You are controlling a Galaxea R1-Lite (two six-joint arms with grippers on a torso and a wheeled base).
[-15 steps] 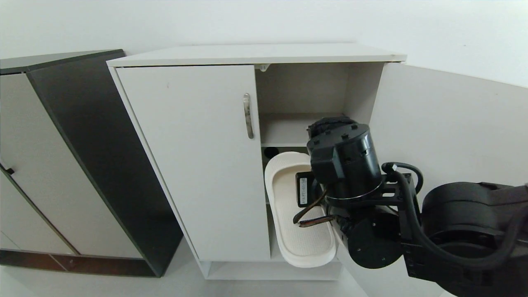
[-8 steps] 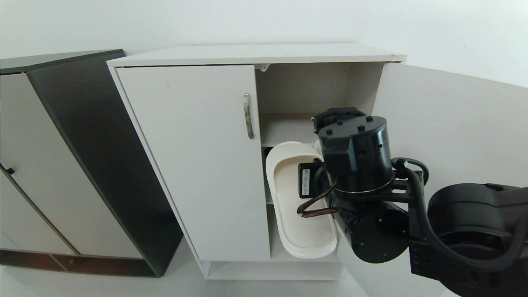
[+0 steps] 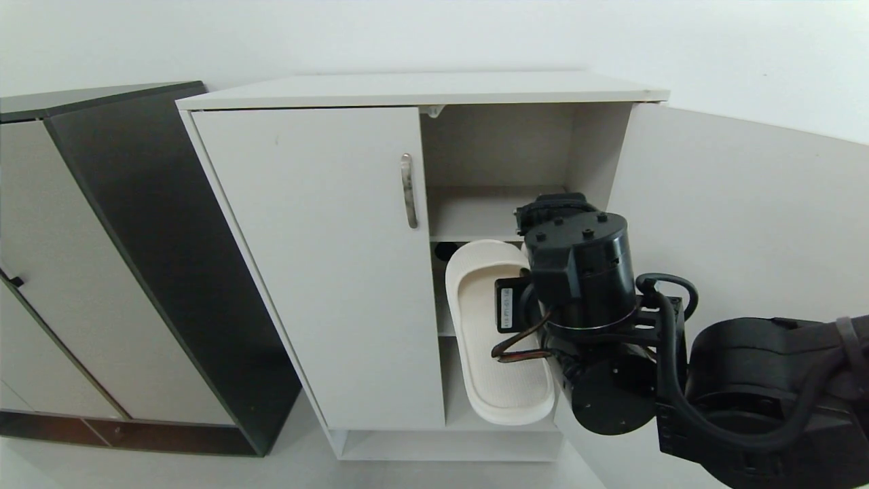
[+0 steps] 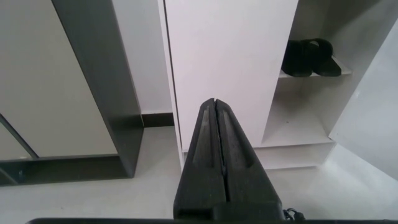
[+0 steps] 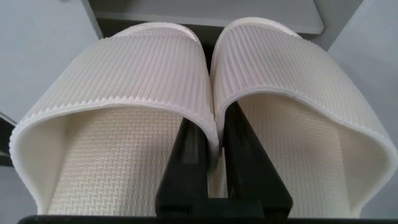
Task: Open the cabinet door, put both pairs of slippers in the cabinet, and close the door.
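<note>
1. Cabinet [image 3: 421, 88]: white, with its right door [image 3: 733, 231] swung wide and its left door [image 3: 319, 258] closed, so the right half is the only way in. I'd go straight in, keeping off the door edge.
2. White slippers [image 3: 499, 353] hang side by side at that opening, toes toward the shelves, resting on nothing yet. I'd keep them level and let the soles meet a board before letting go, or one may tip out.
3. Black slippers [image 4: 311, 57] sit as a pair on the middle shelf [image 4: 317, 74]; I'd aim for the compartment beneath.
4. Right gripper [image 5: 214, 149] is clenched on the white pair's two inner walls.
5. Left gripper [image 4: 216, 155] hangs low at the left, fingers pressed together on nothing.
</note>
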